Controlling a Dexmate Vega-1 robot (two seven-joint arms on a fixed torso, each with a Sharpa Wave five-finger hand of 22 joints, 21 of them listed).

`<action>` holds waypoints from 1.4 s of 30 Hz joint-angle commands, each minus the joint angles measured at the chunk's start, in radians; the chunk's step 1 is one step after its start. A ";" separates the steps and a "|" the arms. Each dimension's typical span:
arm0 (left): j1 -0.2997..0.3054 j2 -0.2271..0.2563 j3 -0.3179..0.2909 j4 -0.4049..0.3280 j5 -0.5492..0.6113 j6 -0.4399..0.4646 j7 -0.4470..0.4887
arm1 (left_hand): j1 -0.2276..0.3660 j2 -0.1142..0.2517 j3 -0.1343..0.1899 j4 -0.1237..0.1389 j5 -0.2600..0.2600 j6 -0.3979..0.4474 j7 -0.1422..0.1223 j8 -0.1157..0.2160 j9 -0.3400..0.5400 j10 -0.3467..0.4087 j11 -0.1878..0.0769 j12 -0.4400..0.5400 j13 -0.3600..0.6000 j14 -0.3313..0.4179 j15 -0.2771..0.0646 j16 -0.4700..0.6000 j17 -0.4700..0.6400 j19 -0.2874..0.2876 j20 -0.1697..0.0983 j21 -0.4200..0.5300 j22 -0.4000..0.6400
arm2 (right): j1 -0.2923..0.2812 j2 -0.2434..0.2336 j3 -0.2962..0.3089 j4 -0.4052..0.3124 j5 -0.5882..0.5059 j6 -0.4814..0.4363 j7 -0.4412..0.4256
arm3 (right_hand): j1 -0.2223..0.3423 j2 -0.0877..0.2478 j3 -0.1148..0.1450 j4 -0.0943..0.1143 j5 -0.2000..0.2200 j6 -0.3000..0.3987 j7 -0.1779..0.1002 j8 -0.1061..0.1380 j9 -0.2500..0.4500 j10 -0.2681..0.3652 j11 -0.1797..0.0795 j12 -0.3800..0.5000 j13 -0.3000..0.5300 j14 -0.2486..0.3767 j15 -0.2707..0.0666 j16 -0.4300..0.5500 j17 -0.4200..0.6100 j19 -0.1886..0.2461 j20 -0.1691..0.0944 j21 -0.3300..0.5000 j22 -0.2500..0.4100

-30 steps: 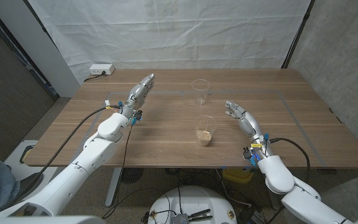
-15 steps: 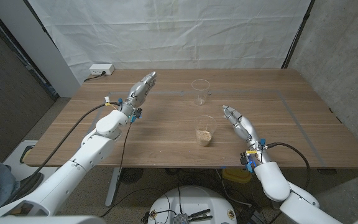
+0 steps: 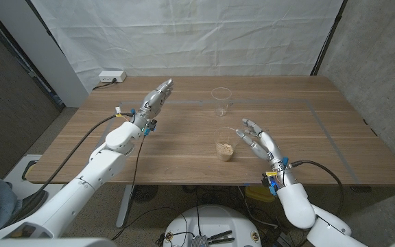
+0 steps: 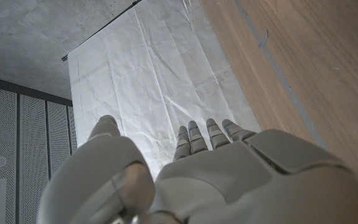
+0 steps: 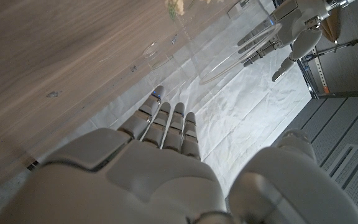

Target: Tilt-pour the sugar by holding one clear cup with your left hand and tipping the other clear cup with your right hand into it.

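Counter (image 3: 321,137): wide wooden top, plenty of bare room on both flanks, front edge close below the near cup.

My left hand (image 3: 158,95) hangs above the counter's far left, fingers out straight, holding nothing, well apart from both cups. My right hand (image 3: 254,136) is spread and unladen, just beside the sugar cup (image 3: 225,144), not touching as far as I can tell.

Empty cup (image 3: 221,101) stands upright farther back.

Step, I judge: reach before grasp. Next I'd close right on the sugar cup and bring left across to the empty one.
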 commanded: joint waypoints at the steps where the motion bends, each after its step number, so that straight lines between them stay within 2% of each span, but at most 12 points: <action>1: 0.006 0.014 -0.006 -0.005 -0.010 -0.007 -0.022 | -0.001 0.009 -0.004 0.002 0.000 0.004 0.003 -0.002 0.002 0.002 -0.001 -0.003 0.005 0.001 -0.027 -0.001 0.005 -0.010 -0.021 -0.001 0.002 | -0.026 -0.007 -0.017 -0.054 -0.098 -0.130 -0.027 | 0.027 -0.003 -0.002 -0.015 0.021 -0.029 -0.004 -0.008 0.005 -0.029 -0.003 -0.012 0.002 -0.024 -0.018 -0.007 0.000 -0.014 -0.060 -0.016 0.001; 7: 0.009 0.020 -0.008 -0.014 -0.010 -0.008 -0.027 | -0.002 0.010 -0.005 0.004 -0.002 0.005 0.001 -0.003 0.002 0.002 0.002 -0.004 0.005 0.002 -0.027 -0.001 0.006 -0.009 -0.019 -0.001 0.002 | -0.042 -0.006 -0.029 -0.089 -0.145 -0.217 -0.032 | 0.040 -0.010 -0.010 -0.024 0.037 -0.071 -0.002 -0.014 0.005 -0.068 0.004 -0.023 0.003 -0.050 -0.014 -0.009 0.001 -0.029 -0.058 -0.032 0.002; 9: 0.010 0.021 -0.008 -0.016 -0.008 -0.008 -0.024 | -0.003 0.010 -0.005 0.004 -0.002 0.006 0.003 -0.003 0.002 0.003 0.003 -0.004 0.005 0.002 -0.025 -0.002 0.006 -0.009 -0.018 -0.001 0.002 | -0.041 0.000 -0.039 -0.091 -0.167 -0.236 -0.043 | 0.043 -0.013 -0.017 -0.028 0.046 -0.103 0.004 -0.018 0.006 -0.083 0.006 -0.026 0.003 -0.062 -0.009 -0.008 0.001 -0.033 -0.057 -0.039 0.002; 11: 0.012 0.023 -0.008 -0.019 -0.004 -0.009 -0.020 | -0.003 0.011 -0.006 0.005 -0.002 0.007 0.003 -0.003 0.002 0.003 0.002 -0.004 0.005 0.002 -0.026 -0.002 0.006 -0.009 -0.017 -0.001 0.002 | -0.048 0.003 -0.051 -0.118 -0.201 -0.292 -0.040 | 0.044 -0.014 -0.022 -0.030 0.053 -0.130 0.017 -0.020 0.006 -0.095 0.004 -0.028 0.003 -0.071 -0.008 -0.008 0.002 -0.036 -0.058 -0.044 0.002; 15: 0.016 0.023 -0.009 -0.020 -0.006 -0.013 -0.022 | -0.004 0.011 -0.007 0.005 -0.003 0.007 0.002 -0.003 0.002 0.003 -0.001 -0.005 0.005 0.002 -0.026 -0.002 0.006 -0.009 -0.016 -0.001 0.002 | -0.054 0.005 -0.083 -0.136 -0.243 -0.333 -0.036 | 0.045 -0.014 -0.024 -0.031 0.057 -0.135 0.027 -0.018 0.006 -0.094 0.006 -0.026 0.003 -0.074 -0.007 -0.007 0.002 -0.037 -0.058 -0.047 0.002; 23: 0.022 0.020 -0.012 -0.017 -0.011 -0.030 -0.028 | -0.006 0.013 -0.008 0.007 -0.005 0.009 0.001 -0.003 0.002 0.003 -0.004 -0.006 0.005 0.003 -0.027 -0.002 0.006 -0.009 -0.015 -0.001 0.002 | -0.050 0.020 -0.120 -0.172 -0.299 -0.446 -0.004 | 0.045 -0.015 -0.030 -0.031 0.063 -0.126 0.021 -0.009 0.006 -0.096 0.014 -0.024 0.003 -0.079 -0.009 -0.006 0.002 -0.040 -0.058 -0.051 0.002; 29: 0.021 0.012 -0.010 -0.006 -0.017 -0.046 -0.037 | -0.007 0.014 -0.009 0.008 -0.006 0.010 0.002 -0.004 0.002 0.005 -0.002 -0.006 0.005 0.004 -0.027 -0.002 0.006 -0.009 -0.014 -0.001 0.002 | -0.038 0.028 -0.109 -0.154 -0.271 -0.442 -0.010 | 0.043 -0.014 -0.034 -0.031 0.067 -0.128 0.004 -0.007 0.006 -0.096 0.004 -0.022 0.003 -0.082 -0.009 -0.005 0.003 -0.042 -0.057 -0.055 0.002; 36: 0.024 0.009 -0.008 -0.003 -0.017 -0.049 -0.034 | -0.008 0.015 -0.010 0.010 -0.007 0.013 0.001 -0.004 0.002 0.007 -0.002 -0.006 0.005 0.004 -0.027 -0.003 0.006 -0.010 -0.014 -0.002 0.002 | -0.024 0.029 -0.105 -0.147 -0.266 -0.488 0.009 | 0.044 -0.012 -0.036 -0.031 0.071 -0.127 0.008 -0.005 0.006 -0.095 0.003 -0.021 0.003 -0.085 -0.010 -0.005 0.003 -0.043 -0.058 -0.057 0.002; 42: 0.023 0.008 -0.005 -0.005 -0.014 -0.042 -0.030 | -0.009 0.016 -0.012 0.011 -0.007 0.015 0.001 -0.004 0.002 0.005 -0.004 -0.007 0.005 0.005 -0.027 -0.003 0.006 -0.011 -0.013 -0.002 0.002 | -0.007 0.039 -0.117 -0.123 -0.259 -0.487 0.002 | 0.044 -0.011 -0.038 -0.031 0.074 -0.129 0.012 -0.004 0.006 -0.097 0.002 -0.021 0.003 -0.087 -0.008 -0.005 0.003 -0.047 -0.058 -0.060 0.002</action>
